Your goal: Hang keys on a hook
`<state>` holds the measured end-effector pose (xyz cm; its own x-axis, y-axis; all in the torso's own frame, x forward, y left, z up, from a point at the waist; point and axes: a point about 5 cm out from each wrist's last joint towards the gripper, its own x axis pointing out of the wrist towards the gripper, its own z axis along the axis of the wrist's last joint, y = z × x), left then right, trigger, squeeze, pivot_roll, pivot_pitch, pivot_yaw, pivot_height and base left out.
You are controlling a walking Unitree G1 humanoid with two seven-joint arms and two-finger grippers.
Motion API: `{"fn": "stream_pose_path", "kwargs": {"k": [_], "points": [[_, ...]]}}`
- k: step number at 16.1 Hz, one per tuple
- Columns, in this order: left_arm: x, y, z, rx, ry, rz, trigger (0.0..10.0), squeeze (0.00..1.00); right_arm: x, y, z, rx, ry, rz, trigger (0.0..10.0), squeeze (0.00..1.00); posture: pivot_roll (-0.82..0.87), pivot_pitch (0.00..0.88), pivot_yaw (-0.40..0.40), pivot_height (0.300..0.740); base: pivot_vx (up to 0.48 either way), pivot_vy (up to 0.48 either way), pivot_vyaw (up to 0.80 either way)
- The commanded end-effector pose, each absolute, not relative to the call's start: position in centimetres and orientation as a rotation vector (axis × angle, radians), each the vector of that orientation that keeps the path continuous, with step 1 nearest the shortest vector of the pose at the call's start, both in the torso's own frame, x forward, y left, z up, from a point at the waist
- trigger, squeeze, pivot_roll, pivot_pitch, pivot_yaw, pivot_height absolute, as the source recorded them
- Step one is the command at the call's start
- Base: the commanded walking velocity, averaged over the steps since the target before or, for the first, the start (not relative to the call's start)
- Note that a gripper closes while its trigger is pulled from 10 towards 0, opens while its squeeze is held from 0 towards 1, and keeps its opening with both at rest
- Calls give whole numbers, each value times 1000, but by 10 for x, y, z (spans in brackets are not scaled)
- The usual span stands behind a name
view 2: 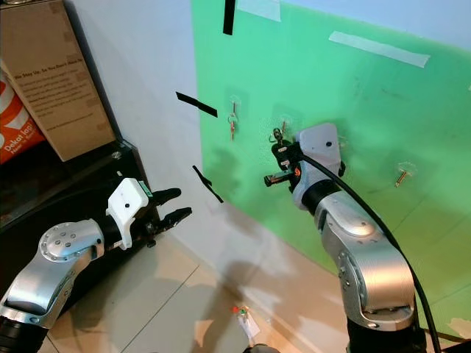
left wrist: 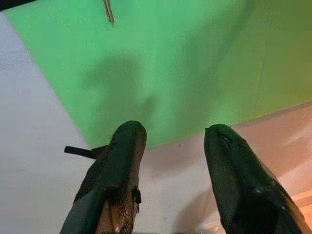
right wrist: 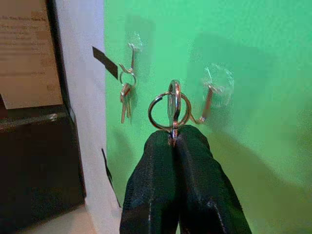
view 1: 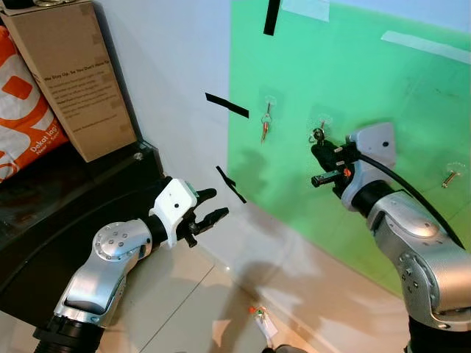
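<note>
My right gripper is raised against the green wall panel and is shut on a set of keys. Its ring stands just in front of a clear stick-on hook, close beside the hook's metal prong; whether ring and prong touch is unclear. Another set of keys hangs from the hook to the left. A third hook sits bare at the right. My left gripper is open, held low near the wall with nothing between its fingers.
A black cabinet stands at the left with a cardboard box and an orange bag on it. Black tape strips mark the wall. A small tagged object lies on the tiled floor.
</note>
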<state>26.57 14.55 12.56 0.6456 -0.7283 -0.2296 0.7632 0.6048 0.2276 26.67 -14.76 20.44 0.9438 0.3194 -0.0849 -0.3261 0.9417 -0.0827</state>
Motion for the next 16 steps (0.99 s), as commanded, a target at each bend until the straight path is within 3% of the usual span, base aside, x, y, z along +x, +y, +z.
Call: {"fn": "stream_pose_path", "kwargs": {"k": [1, 7, 16], "points": [[265, 144, 130, 329, 105, -884, 10000, 0, 267, -142, 212, -86, 41, 357, 10000, 0, 18, 0, -6, 740, 0, 0, 0], [265, 144, 130, 331, 108, -888, 10000, 0, 284, -145, 216, -98, 31, 291, 10000, 0, 15, 0, -1, 740, 0, 0, 0], [264, 140, 143, 208, 41, -917, 10000, 0, 278, -157, 211, -106, 53, 255, 10000, 0, 14, 0, 1, 740, 0, 0, 0]]}}
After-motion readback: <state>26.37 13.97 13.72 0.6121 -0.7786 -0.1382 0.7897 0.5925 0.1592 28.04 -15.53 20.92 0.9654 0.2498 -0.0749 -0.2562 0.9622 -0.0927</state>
